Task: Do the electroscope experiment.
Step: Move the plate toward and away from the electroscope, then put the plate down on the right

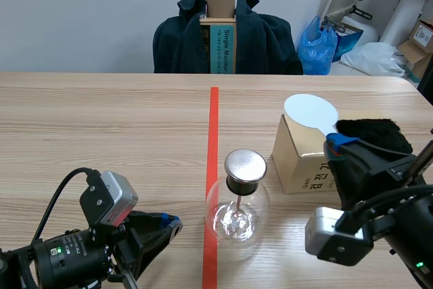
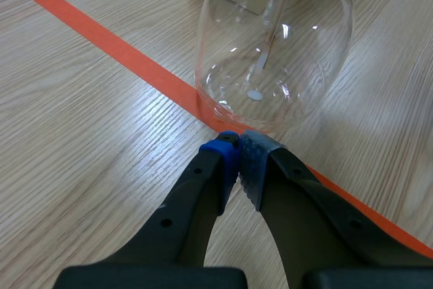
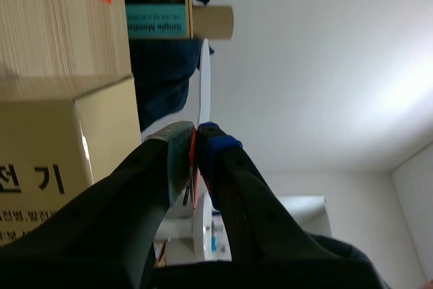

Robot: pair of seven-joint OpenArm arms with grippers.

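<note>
The electroscope [image 1: 238,202], a clear glass flask with a round metal cap [image 1: 245,165] and a thin rod inside, stands on the orange tape line at the table's middle. In the left wrist view the flask [image 2: 277,38] is just ahead of my left gripper [image 2: 238,157], which is shut on nothing and sits low beside it [image 1: 169,225]. My right gripper [image 1: 335,141] is shut on the handle of a white disc paddle [image 1: 310,111], held above a cardboard box [image 1: 301,157]. The right wrist view shows the paddle [image 3: 204,82] edge-on between the fingers [image 3: 195,143].
A black fur cloth [image 1: 374,133] lies on the cardboard box [image 3: 61,120], behind my right gripper. Across the table stands a chair draped with a dark jacket [image 1: 264,38] and a tall box [image 1: 222,28]. A blue bag [image 1: 318,45] sits at the back right.
</note>
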